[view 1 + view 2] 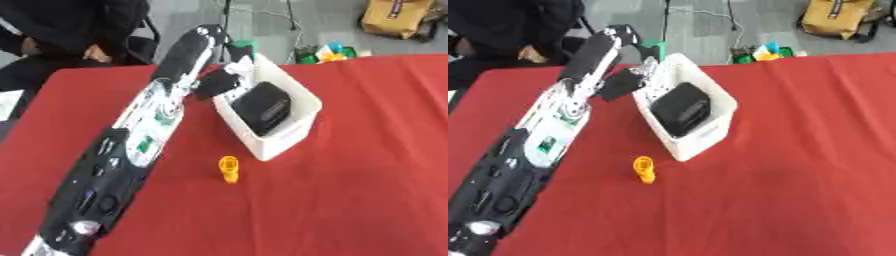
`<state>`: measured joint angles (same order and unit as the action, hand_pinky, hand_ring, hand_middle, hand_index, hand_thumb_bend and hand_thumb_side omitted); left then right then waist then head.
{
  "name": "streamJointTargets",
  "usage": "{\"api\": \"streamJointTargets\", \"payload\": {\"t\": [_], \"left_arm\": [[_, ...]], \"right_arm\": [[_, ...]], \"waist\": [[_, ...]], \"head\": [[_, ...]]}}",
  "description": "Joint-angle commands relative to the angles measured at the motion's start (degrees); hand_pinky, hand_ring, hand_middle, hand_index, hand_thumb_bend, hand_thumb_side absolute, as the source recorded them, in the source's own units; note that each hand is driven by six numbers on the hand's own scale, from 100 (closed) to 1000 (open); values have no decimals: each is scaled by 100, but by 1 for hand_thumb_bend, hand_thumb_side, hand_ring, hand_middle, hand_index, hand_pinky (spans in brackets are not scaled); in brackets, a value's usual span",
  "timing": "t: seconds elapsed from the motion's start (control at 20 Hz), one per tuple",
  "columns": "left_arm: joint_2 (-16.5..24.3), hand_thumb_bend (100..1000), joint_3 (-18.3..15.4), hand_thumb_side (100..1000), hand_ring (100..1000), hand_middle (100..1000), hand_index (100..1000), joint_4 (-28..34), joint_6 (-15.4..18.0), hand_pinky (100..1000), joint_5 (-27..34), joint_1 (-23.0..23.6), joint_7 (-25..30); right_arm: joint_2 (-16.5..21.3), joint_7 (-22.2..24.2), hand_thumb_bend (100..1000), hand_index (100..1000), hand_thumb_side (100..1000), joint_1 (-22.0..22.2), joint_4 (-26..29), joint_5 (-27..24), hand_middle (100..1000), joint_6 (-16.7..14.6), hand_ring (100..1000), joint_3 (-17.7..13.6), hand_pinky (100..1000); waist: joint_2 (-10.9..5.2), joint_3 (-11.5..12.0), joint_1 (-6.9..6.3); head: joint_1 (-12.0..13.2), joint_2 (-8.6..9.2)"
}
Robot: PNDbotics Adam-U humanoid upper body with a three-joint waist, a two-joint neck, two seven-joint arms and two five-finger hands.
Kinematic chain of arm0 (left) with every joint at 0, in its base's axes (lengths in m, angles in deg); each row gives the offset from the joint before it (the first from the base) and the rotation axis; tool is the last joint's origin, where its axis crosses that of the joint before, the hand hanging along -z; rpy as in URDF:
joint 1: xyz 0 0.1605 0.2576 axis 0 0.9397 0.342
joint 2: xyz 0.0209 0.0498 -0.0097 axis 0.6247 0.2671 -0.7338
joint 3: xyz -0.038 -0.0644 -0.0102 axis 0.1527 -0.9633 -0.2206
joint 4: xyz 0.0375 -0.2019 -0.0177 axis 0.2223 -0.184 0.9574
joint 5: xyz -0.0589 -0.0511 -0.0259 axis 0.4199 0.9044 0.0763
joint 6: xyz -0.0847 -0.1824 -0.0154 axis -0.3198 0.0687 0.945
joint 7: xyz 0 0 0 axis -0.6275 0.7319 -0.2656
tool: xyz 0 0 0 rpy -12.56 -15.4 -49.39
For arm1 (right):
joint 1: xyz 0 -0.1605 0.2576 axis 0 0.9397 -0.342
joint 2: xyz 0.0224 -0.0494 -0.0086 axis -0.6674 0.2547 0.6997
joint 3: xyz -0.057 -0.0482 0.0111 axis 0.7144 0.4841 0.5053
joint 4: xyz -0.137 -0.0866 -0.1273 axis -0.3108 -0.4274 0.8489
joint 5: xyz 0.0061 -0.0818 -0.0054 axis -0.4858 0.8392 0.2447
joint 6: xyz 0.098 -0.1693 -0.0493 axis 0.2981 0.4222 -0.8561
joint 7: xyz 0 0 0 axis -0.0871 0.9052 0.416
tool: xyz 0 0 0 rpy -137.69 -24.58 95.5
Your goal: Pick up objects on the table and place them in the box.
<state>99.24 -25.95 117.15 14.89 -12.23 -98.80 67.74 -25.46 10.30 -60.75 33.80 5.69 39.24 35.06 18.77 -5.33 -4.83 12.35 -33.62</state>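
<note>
A white box (302,97) stands on the red table (350,175), and a black rounded object (262,107) lies inside it. A small yellow object (229,169) stands upright on the cloth just in front of the box's near corner. My left arm runs from the lower left up to the box. My left hand (627,81) hovers at the box's far left rim, with pale fingers (651,69) stretched out over the edge and nothing in them. The right hand does not show.
A person in dark clothes sits beyond the table's far left edge. A yellow-brown bag (398,17) and small coloured items (328,52) lie on the floor behind the table. Bare red cloth stretches to the right of the box and in front of it.
</note>
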Motion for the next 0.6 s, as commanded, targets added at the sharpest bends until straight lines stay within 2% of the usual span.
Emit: {"api": "streamJointTargets", "payload": {"t": [0.05, 0.2, 0.25, 0.3, 0.45, 0.6], "left_arm": [[25, 100, 1, 898, 782, 667, 652, -8, 60, 971, -88, -81, 12], [12, 100, 9, 918, 796, 703, 766, -62, 80, 982, -156, -78, 76], [9, 100, 17, 919, 797, 705, 769, -73, 97, 983, -181, -80, 107], [6, 100, 20, 935, 806, 723, 827, -79, 114, 992, -201, -83, 137], [-7, 100, 28, 941, 809, 732, 853, -107, 171, 996, -248, -100, 267], [-24, 100, 28, 957, 820, 752, 932, -138, 214, 1000, -282, -114, 376]], "right_arm": [[81, 25, 100, 730, 1000, -60, 132, -62, 644, -9, 781, 11, 768], [86, 23, 100, 730, 1000, -62, 132, -72, 644, -17, 781, 12, 768], [87, 25, 100, 730, 1000, -63, 132, -75, 644, -19, 781, 14, 768], [88, 26, 100, 730, 1000, -63, 132, -77, 644, -20, 781, 15, 768], [86, 42, 100, 730, 1000, -61, 132, -78, 644, -20, 781, 25, 768], [88, 49, 100, 730, 1000, -65, 132, -82, 644, -27, 782, 29, 768]], "waist": [[-99, -5, 30], [-101, -10, 35], [-100, -9, 35], [-100, -9, 35], [-95, -13, 33], [-90, -20, 36]], "head": [[-21, 57], [-33, 54], [-38, 51], [-42, 49], [-47, 44], [-49, 46]]}}
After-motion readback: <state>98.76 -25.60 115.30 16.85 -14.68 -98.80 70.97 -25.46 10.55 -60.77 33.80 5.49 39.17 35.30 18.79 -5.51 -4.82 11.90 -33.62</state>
